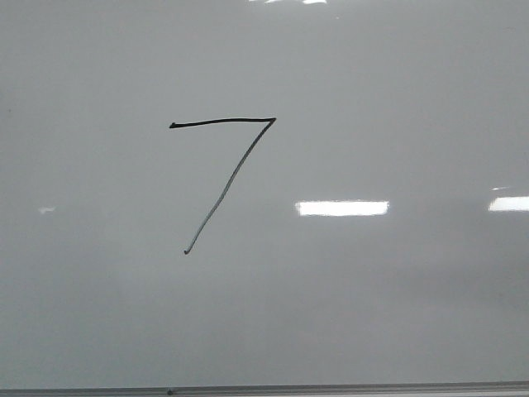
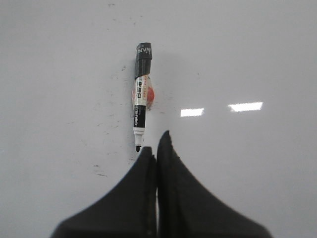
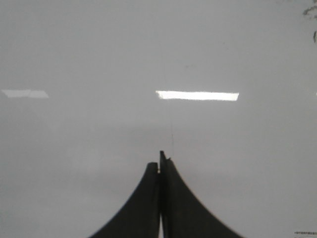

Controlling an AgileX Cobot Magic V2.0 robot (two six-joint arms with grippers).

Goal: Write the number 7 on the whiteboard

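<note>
A thin black number 7 [image 1: 225, 178] is drawn on the glossy pale grey whiteboard [image 1: 397, 306], left of centre in the front view, with a flat top stroke and a long slanting stroke. No gripper shows in the front view. In the left wrist view a black and white marker [image 2: 140, 96] lies flat on the board, its uncapped tip pointing at my left gripper [image 2: 156, 148], which is shut and empty just short of the tip. My right gripper [image 3: 159, 161] is shut and empty over bare board.
A thin metal edge strip [image 1: 331, 387] runs along the near side of the board. Bright white light glares [image 1: 341, 208] lie on the board. Small dark smudges [image 2: 99, 171] mark the surface near the marker. A small printed label [image 3: 303, 231] sits at one corner.
</note>
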